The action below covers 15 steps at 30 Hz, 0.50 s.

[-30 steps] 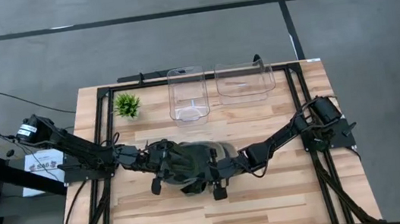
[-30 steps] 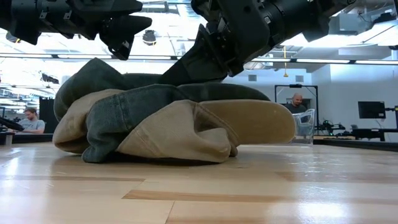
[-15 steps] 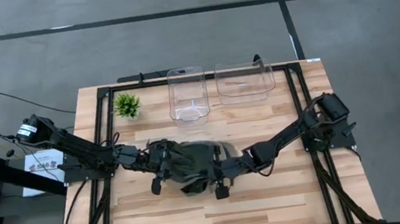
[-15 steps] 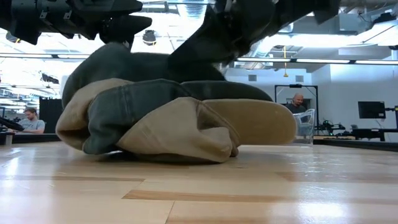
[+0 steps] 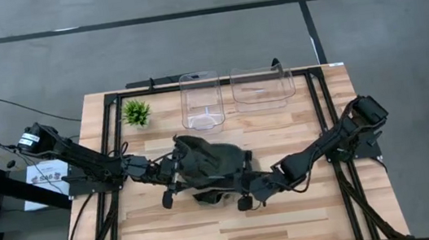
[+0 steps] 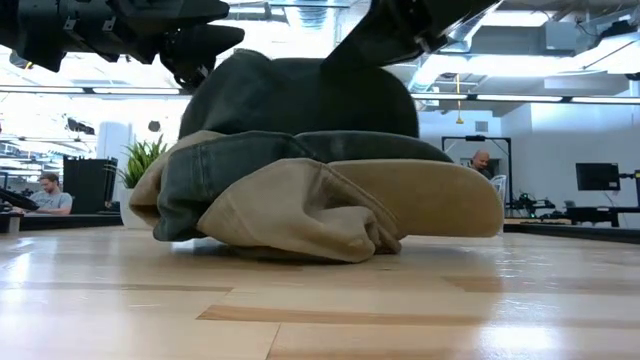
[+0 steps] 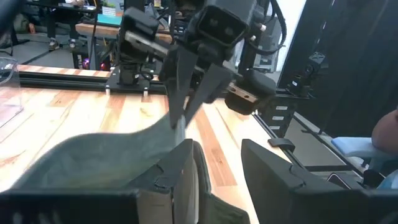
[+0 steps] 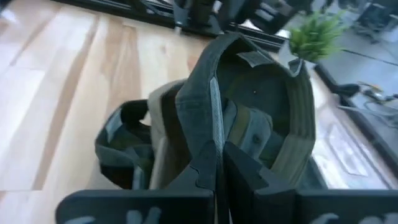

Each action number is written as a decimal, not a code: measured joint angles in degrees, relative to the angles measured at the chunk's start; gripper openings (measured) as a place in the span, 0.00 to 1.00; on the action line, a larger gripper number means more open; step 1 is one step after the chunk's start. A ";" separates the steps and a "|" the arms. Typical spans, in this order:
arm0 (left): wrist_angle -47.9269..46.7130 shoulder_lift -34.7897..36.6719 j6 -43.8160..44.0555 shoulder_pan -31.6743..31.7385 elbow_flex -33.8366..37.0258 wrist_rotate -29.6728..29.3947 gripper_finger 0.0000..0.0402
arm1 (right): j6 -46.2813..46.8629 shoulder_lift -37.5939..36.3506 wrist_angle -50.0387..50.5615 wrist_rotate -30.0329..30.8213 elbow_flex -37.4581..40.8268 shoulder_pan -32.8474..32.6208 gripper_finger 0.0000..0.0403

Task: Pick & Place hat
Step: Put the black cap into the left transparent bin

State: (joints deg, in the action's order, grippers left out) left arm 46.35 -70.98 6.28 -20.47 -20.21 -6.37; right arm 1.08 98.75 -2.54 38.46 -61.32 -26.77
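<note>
We see the hat (image 5: 210, 166) mid-worktop, long axis left-right, tan brim toward the right edge. Right gripper (image 5: 249, 188) pinched closed on its fabric; left gripper (image 5: 173, 172) partly open beside it.

The hat (image 6: 300, 190) is showing dark olive green with tan panels; the surface (image 5: 308, 215) is showing pale striped wood.

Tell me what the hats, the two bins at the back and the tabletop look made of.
Hats: soft woven cloth, dark green and tan, matte; they crease and show stitched seams, likely cotton twill.
Bins: clear, glossy, rigid walls you can see the wood through, probably plastic.
Tabletop: pale wooden planks with visible grain and joints, lightly sheened, likely a sealed butcher-block surface.
</note>
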 joint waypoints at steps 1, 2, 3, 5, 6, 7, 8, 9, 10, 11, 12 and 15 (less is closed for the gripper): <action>0.00 0.00 0.00 0.00 0.00 0.00 0.33 | 0.33 -0.31 0.68 1.32 0.00 -0.34 0.01; 0.00 0.00 0.00 0.00 0.00 0.00 0.33 | 0.47 -0.61 1.37 2.75 0.00 -0.67 0.02; 0.00 0.00 0.00 -0.01 0.00 0.00 0.33 | 0.59 -0.80 2.04 4.18 0.00 -0.95 0.02; 0.01 0.00 0.00 0.00 0.00 0.00 0.33 | 1.06 -1.04 3.31 6.88 0.00 -1.54 0.03; 0.02 0.00 0.00 0.00 0.00 0.01 0.33 | 1.43 -1.08 3.83 7.86 0.00 -1.79 0.03; 0.00 0.00 0.00 0.00 0.00 0.00 0.33 | 1.53 -1.18 4.36 8.99 0.00 -1.91 0.02; 0.00 0.00 0.00 -0.01 0.00 0.01 0.33 | 1.56 -1.34 5.05 9.84 0.00 -2.12 0.02; 0.01 0.00 0.00 0.00 0.00 0.01 0.33 | 1.58 -1.43 5.31 10.56 0.00 -2.25 0.01; 0.00 0.00 0.00 -0.01 0.00 0.00 0.33 | 1.68 -1.47 5.43 11.28 0.00 -2.37 0.01; 0.02 0.00 0.00 0.00 0.00 0.00 0.33 | 1.87 -1.47 5.61 12.21 0.00 -2.51 0.01; 0.00 0.00 0.00 0.00 0.00 0.00 0.33 | 1.93 -1.47 5.70 13.25 0.00 -2.51 0.01; 0.02 0.00 0.00 0.00 0.00 0.00 0.33 | 1.95 -1.47 5.95 16.44 0.00 -2.86 0.03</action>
State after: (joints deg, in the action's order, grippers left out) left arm 46.37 -70.98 6.28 -20.47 -20.21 -6.37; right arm 3.03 97.27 3.41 54.91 -61.32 -29.63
